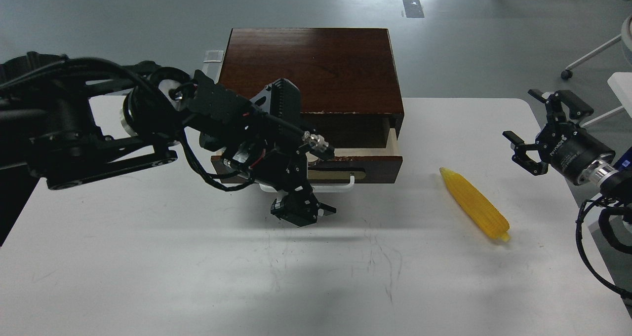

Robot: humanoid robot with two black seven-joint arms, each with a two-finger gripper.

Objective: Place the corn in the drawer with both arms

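- The drawer point(345, 166) stood pulled partway out of the dark wooden cabinet point(306, 69), its pale inner side showing at the right corner.
- The left gripper point(302, 211) hung right in front of the drawer, down at the white bar handle point(340, 185), and part of that handle was hidden behind it.
- Whether its fingers gripped the handle could not be told, as the dark parts blurred into one another.
- The corn point(475, 204) lay on the white table point(148, 267), well to the right of the drawer, its pointed tip aimed back toward the drawer and its stub end nearer the camera.
- The right gripper point(535, 129) hovered further right of the drawer, beyond the corn, fingers spread wide apart and holding nothing.
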